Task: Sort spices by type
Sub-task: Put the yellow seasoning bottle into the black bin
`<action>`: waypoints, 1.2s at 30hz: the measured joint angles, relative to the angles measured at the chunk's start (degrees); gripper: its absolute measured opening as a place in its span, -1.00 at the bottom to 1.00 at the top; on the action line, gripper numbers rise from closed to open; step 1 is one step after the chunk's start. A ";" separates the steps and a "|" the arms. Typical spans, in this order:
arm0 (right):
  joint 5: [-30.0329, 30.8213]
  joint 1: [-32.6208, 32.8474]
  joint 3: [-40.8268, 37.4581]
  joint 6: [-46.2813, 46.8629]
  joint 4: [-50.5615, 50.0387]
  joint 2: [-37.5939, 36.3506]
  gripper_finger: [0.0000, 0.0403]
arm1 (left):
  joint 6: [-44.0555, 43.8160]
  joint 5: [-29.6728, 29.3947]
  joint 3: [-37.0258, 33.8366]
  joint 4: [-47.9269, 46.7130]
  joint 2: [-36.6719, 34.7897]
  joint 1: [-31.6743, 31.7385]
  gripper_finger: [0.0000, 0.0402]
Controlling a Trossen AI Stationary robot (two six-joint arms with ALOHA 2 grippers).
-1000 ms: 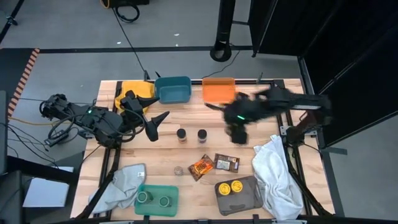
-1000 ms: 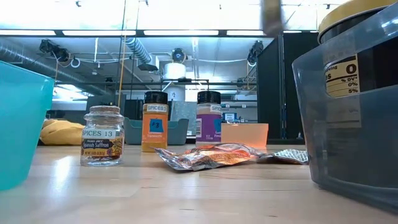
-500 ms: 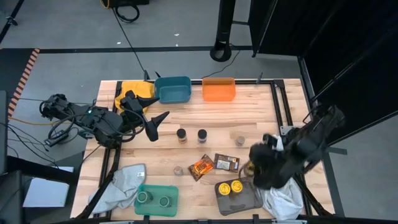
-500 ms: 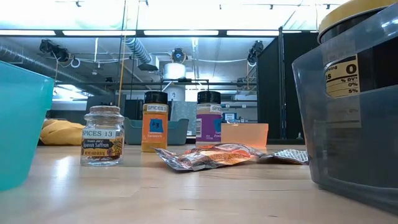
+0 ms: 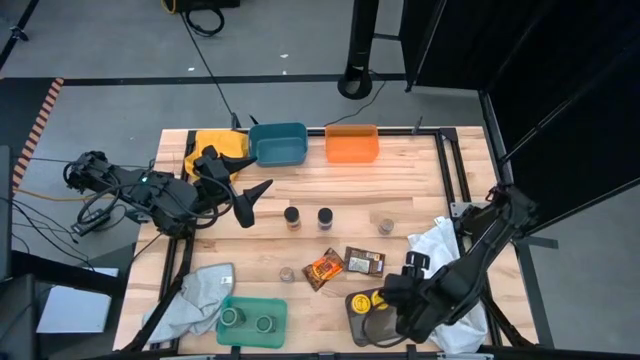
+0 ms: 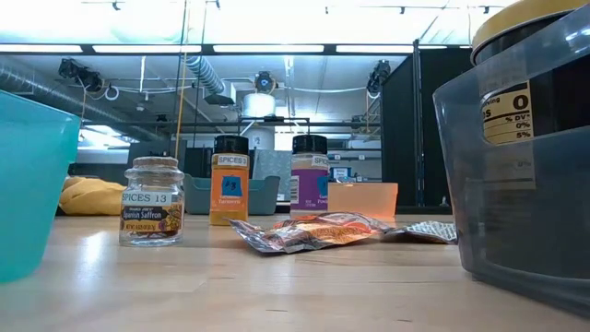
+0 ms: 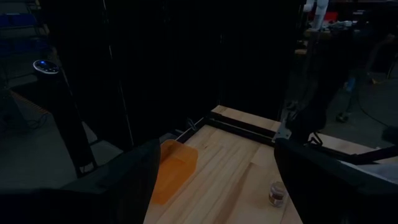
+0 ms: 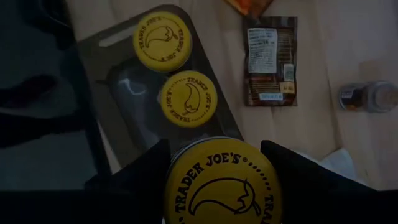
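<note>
Right gripper (image 8: 217, 180), fingers closed around a yellow-lidded cylindrical spice jar (image 8: 221, 183) held upright, hangs over the dark grey plastic tray (image 8: 106, 53), its two matching jars (image 8: 186, 98) at 11 o'clock.

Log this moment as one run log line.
right gripper: jaws shut on yellow-lid jar, above grey tray | left gripper: open, idle by teal bin
</note>
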 joint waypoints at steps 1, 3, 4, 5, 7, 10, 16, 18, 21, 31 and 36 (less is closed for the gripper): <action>0.01 0.00 -0.46 -0.11 0.42 0.43 0.14 | 0.00 0.00 0.00 -0.03 0.00 0.00 0.60; 0.05 0.00 -1.89 -0.24 1.07 0.71 0.14 | 0.00 0.00 0.00 -0.13 0.00 0.01 0.60; -0.18 -0.02 -3.08 -0.20 1.90 0.69 0.14 | 0.00 0.00 0.00 -0.24 0.00 0.00 0.60; -0.49 -0.02 -4.40 0.09 3.08 0.65 0.14 | 0.00 0.00 0.00 -0.24 0.00 0.00 0.60; -0.61 -0.02 -6.86 0.74 4.82 0.64 0.14 | 0.01 0.00 0.00 -0.30 0.00 0.00 0.60; -0.52 -0.04 -9.77 1.29 6.37 0.14 0.14 | 0.00 -0.02 0.00 -0.36 0.00 0.00 0.60; 0.62 0.08 -15.10 1.88 12.04 0.16 0.14 | 0.00 0.00 0.00 -1.09 0.02 0.00 0.60; 1.10 0.37 -16.41 1.93 14.84 0.06 0.14 | -0.02 0.00 0.00 -1.16 0.02 0.00 0.60; 1.54 0.92 -18.12 2.62 16.56 0.34 0.14 | -0.02 -0.02 0.00 -1.14 0.02 0.00 0.60; 7.63 3.82 -21.67 9.60 20.34 0.23 0.14 | -0.02 -0.02 0.00 -1.29 0.02 0.01 0.60; 10.47 4.87 -22.19 9.84 21.20 0.23 0.14 | -0.02 -0.02 0.00 -1.36 0.02 0.00 0.60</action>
